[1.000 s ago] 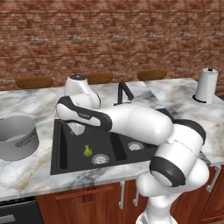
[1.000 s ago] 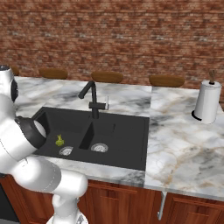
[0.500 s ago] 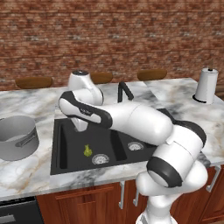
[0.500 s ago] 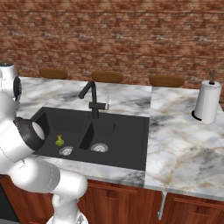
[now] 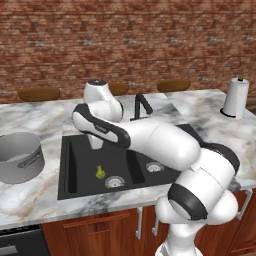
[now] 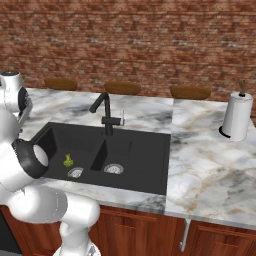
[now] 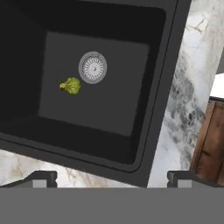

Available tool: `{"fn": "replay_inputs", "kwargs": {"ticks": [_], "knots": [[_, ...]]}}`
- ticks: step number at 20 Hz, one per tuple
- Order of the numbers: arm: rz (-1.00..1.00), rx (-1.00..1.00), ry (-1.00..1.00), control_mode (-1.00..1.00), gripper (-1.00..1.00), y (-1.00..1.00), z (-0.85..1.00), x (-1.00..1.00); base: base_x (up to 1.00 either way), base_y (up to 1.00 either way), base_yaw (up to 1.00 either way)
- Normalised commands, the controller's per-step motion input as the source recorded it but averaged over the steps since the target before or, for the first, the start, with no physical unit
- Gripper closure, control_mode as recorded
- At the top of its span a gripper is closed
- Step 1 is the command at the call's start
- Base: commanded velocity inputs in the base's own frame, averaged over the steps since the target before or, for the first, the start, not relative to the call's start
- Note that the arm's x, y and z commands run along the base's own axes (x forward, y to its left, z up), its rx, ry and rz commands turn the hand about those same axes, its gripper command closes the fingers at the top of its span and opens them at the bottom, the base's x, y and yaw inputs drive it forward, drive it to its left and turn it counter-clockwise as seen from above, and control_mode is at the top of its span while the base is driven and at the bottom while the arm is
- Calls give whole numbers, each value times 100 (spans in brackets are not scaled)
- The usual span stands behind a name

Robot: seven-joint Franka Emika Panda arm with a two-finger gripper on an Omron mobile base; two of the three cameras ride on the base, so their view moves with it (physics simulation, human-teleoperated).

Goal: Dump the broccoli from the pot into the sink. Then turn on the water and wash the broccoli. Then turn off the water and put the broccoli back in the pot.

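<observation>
The broccoli (image 5: 100,172) (image 6: 68,160) is a small yellow-green floret lying on the floor of the larger left basin of the black sink (image 5: 70,165) (image 6: 150,145), close to its round silver drain (image 5: 115,181). In the hand view the broccoli (image 7: 70,85) lies just beside that drain (image 7: 92,67), well below the hand. My gripper (image 7: 112,178) hangs above the left rim of that basin, open wide with nothing between its fingertips (image 7: 43,178). The grey pot (image 5: 20,157) stands upright on the counter left of the sink. No water runs from the black faucet (image 5: 141,106) (image 6: 106,112).
A paper towel roll (image 5: 235,97) (image 6: 235,117) stands at the back right of the marble counter. Brown wooden stools (image 5: 39,93) (image 5: 172,85) line the brick wall. The smaller right basin has its own drain (image 5: 155,167). My white arm stretches across the sink.
The arm has shifted slightly to the right above the sink. The broccoli and the pot have not moved, and the gripper has stayed open.
</observation>
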Motion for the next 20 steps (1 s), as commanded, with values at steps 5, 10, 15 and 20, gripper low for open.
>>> {"fn": "replay_inputs", "kwargs": {"ticks": [5, 10, 15, 20], "knots": [[-20, 0, 0, -100, -100, -15, 0, 1, 0, 0, 0], [-9, 0, 0, -100, -100, -22, 0, 0, 0, 0, 0], [0, 0, 0, -100, -100, -25, 0, 0, 0, 0, 0], [-16, 0, 0, -100, -100, -31, 0, 0, 0, 0, 0]]}}
